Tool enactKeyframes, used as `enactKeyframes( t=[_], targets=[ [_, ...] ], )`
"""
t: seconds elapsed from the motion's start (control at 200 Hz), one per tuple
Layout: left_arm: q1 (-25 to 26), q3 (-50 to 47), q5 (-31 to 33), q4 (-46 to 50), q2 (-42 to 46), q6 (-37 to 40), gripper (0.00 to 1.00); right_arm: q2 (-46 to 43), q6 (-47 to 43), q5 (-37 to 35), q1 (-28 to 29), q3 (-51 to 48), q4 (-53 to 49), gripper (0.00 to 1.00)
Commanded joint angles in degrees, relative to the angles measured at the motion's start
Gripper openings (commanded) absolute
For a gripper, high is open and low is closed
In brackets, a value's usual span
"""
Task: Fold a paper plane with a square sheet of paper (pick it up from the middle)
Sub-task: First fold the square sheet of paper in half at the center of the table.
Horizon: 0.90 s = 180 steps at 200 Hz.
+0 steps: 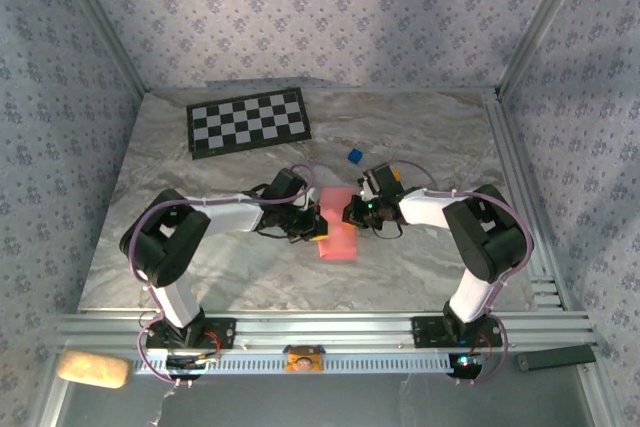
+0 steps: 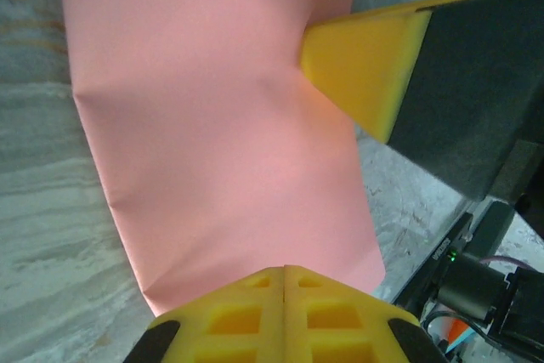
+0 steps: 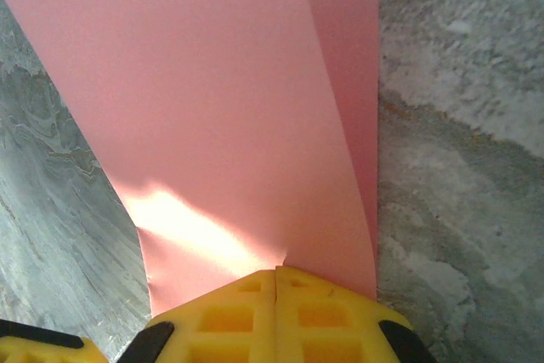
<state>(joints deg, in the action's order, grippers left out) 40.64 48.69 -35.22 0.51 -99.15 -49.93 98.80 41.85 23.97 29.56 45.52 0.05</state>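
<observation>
**A:** Top view first. We have the square sheet of paper (image 1: 338, 235) in the middle of the table, nearer than the checkerboard (image 1: 248, 122). The left gripper (image 1: 307, 227) is at its left edge and the right gripper (image 1: 353, 213) at its right.

**B:** It looks like a narrow oblong to us, with the long axis running almost straight far to near. There's no tip yet, so it points nowhere.

**A:** Left wrist now. The left gripper (image 2: 283, 278) has its jaws pressed together, and they slide over the sheet (image 2: 212, 125) to press the fold. The right arm's finger (image 2: 361, 61) touches the opposite side.

**B:** Right wrist. That claw (image 3: 276, 282) is also shut, pressing on the paper (image 3: 204, 108), and two offset layers show.

**A:** We'd say a fold is being set. Let's keep the right claw pressing the sheet down, line up the edges before creasing, and avoid pulling apart, because thin paper tears.
</observation>
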Motion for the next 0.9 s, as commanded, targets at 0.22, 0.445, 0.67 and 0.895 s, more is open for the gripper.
enactKeyframes(
  t=[0.22,0.445,0.67,0.895],
  targets=[
    [0.44,-6.18,-0.67,-0.48,-3.93,2.34,0.00,2.28,0.90,-7.44,0.58,-3.72,-8.71,0.00],
    [0.44,-7.38,0.12,0.33,-1.82,3.09,0.00,1.81,1.22,-8.22,0.84,-4.29,-8.78,0.00],
    [0.87,-5.08,-0.71,1.10,3.68,2.10,0.00,1.78,1.57,-8.48,1.02,-4.72,-8.58,0.00],
    [1.28,-3.18,-1.72,-1.03,3.70,0.30,0.00,1.83,1.49,-8.45,1.18,-4.71,-8.42,0.00]
  ],
)
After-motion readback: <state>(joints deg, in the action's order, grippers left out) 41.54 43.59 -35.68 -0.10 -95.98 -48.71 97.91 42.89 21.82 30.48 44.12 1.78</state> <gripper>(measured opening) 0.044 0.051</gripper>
